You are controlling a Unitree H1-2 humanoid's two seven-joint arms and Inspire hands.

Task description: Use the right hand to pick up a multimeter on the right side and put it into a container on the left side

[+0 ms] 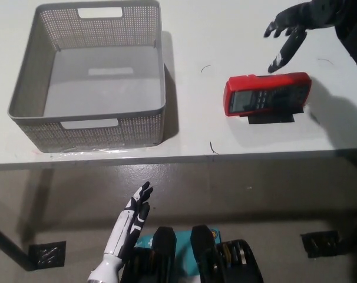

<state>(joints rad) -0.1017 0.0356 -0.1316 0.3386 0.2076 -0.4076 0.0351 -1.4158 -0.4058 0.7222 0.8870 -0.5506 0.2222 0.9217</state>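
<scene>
A red multimeter (267, 94) stands on its long side on the white table (225, 35) at the right, its dark screen facing the table's front edge, resting over a strip of black tape (271, 118). My black right hand (293, 26) hovers above and just behind the multimeter, open with fingers spread and pointing left and down, not touching it. The grey mesh basket (25, 82) stands on the left of the table and holds nothing. My white left hand (130, 221) rests open below the table's front edge at the lower left.
The table's front edge (178, 158) runs across the middle of the picture, with grey floor below it. A black tape mark (47, 254) and another (323, 243) lie on the floor. Bare tabletop separates the basket from the multimeter.
</scene>
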